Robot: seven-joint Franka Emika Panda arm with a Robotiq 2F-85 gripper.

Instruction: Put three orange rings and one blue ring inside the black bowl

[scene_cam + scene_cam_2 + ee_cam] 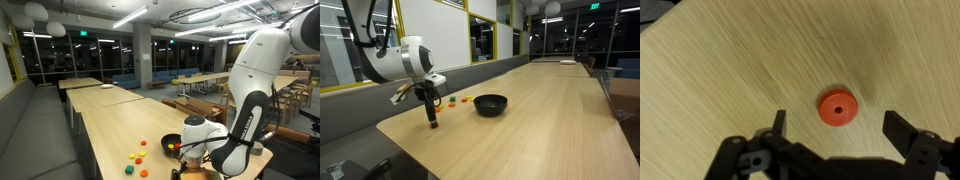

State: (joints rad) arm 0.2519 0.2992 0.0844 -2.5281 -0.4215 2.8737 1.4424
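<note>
So the end effector (837, 123) is wide open, jaws spread well apart. In the wrist view a single orange ring (837, 108) lies flat on the wooden tabletop (720, 70), pretty much in the gap between the two dark fingers (780, 122). Neither finger touches it; there's bare wood on both sides of the ring. You can even see the little hole in its middle.

In an exterior view the end effector (433, 118) points straight down with its tips right at the tabletop (540, 110), near the rounded end of the table. The black bowl (490, 104) sits upright off to one side, well apart from the ring. A few loose pieces (451, 101) are scattered beside the bowl, orange, green and yellow as far as the colours can be made out. They're too tiny to say much more, and no blue one can be picked out for sure.

From the other side, the bowl (172, 146) is half tucked behind the white arm (262, 70). Yellow and reddish-orange rings can be seen inside the bowl from this angle.
</note>
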